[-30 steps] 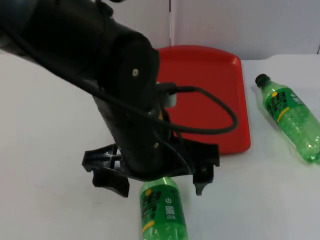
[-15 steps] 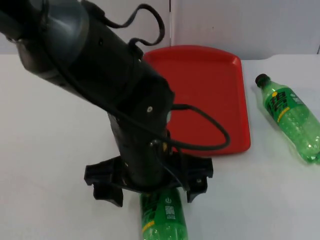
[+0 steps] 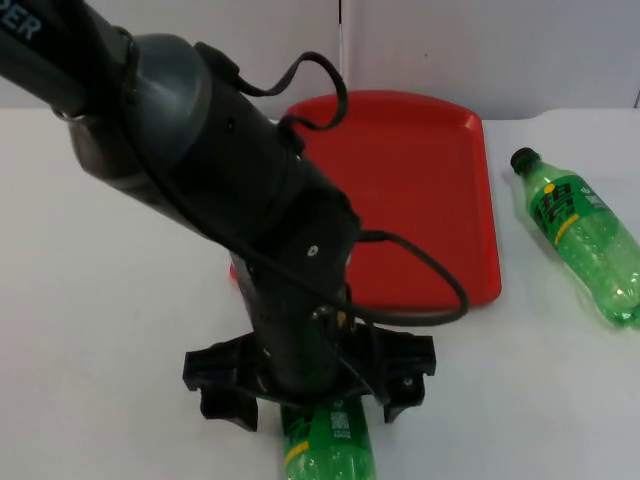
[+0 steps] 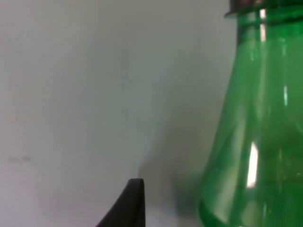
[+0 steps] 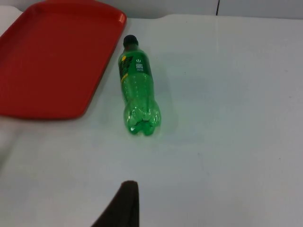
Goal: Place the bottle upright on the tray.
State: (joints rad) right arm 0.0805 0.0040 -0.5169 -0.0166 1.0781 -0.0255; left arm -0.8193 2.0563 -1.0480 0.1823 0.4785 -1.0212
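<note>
1. Bottles first: there are two green ones, both lying on their sides on the white table [image 3: 100, 300]. The near bottle [image 3: 325, 445] sits close to the front edge, and the far bottle [image 3: 585, 235] lies off to the right of the red tray [image 3: 430, 180], cap pointing toward the back wall.

2. Left gripper [image 3: 312, 395] is parked right over the near bottle's neck end, fingers spread wide with one on either side of it. Looks to me like it's straddling the bottle so it can close across the narrow part and then tip it up.

3. From the left wrist cam you get the green shoulder and dark cap ring of that near bottle [image 4: 255, 137] very close up, with bare table beside it. So the bottle is pretty much between the fingers, not yet clamped as far as I can see.

4. The tray has nothing on it and sits just behind the left gripper, a short hop away.

5. Right arm is just waiting. Its cam looks down on the far bottle [image 5: 138, 90], just beside the tray's edge [image 5: 57, 61]. Can't tell whether the right gripper is open or closed.
</note>
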